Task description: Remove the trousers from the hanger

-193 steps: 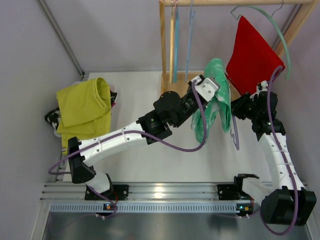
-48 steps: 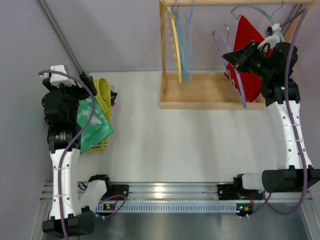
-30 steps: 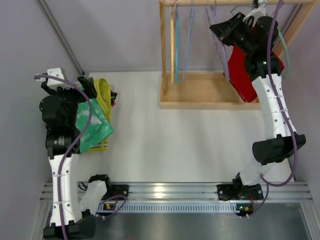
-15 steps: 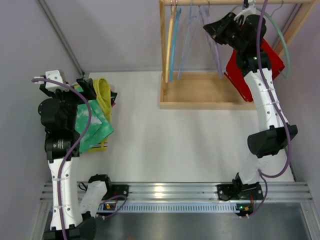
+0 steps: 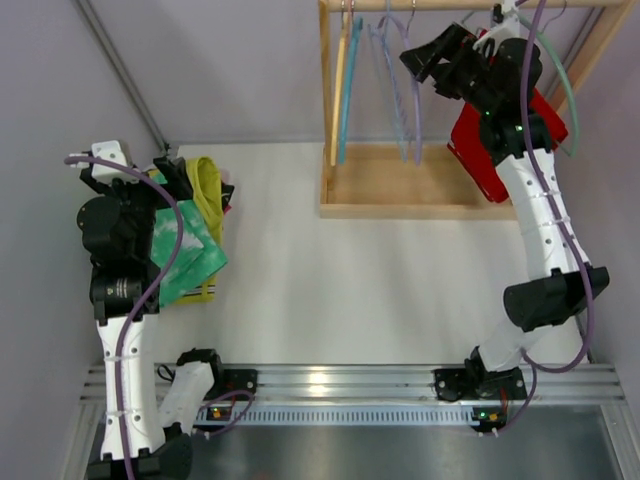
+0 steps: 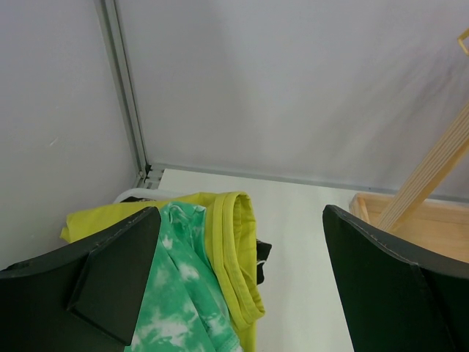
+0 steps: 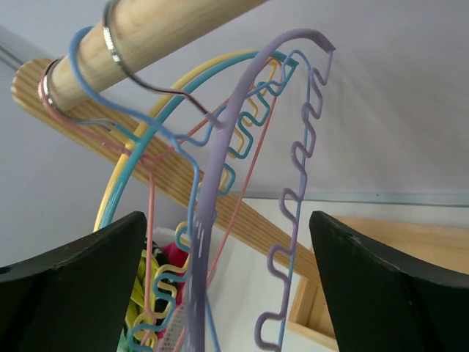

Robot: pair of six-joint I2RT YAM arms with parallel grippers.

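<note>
The red trousers [image 5: 500, 140] hang on a pale green hanger [image 5: 562, 75] at the right end of the wooden rail [image 5: 450, 5]. My right gripper [image 5: 428, 58] is raised to the rail and stands open. A bare purple hanger [image 5: 412, 100] hangs from the rail [image 7: 146, 29] between its fingers; in the wrist view the purple hanger [image 7: 216, 183] runs down between the jaws of the right gripper [image 7: 227, 249], untouched. At far left, the green trousers [image 5: 185, 255] lie over the yellow trousers [image 5: 208, 190]. My left gripper [image 5: 165, 172] hovers open above them, with green trousers [image 6: 183, 293] and yellow trousers [image 6: 234, 242] below the left gripper [image 6: 238, 235].
Blue and yellow empty hangers [image 5: 345, 90] hang at the rail's left end beside the rack's upright post [image 5: 325, 100]. The rack's wooden base [image 5: 400, 185] lies on the white table. Grey walls close in at left and behind. A black item [image 6: 261, 253] pokes out under the pile.
My right gripper has opened and let go of the purple hanger, which now hangs free on the rail and has swung left. The left arm is still.
</note>
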